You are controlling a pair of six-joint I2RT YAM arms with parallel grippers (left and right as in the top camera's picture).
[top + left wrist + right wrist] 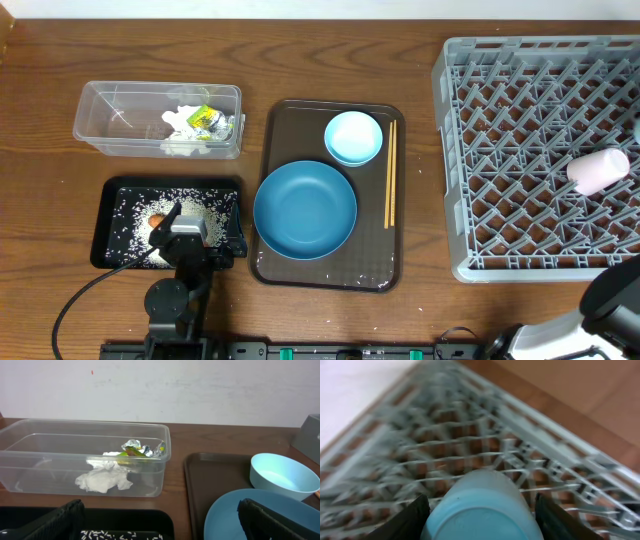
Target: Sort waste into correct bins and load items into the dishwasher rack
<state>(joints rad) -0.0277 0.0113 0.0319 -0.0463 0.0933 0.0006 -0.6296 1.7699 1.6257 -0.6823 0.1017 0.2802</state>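
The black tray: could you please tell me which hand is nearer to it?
Left. The left hand hangs open over the black tray; the right hand is far off above the dishwasher rack, gripping a light-blue cup.

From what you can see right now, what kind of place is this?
Probably a dish-clearing station on a wooden table, perhaps a test setup: a grey dishwasher rack, a brown serving tray with a blue dish and chopsticks, and a clear tub holding tissue and a wrapper.
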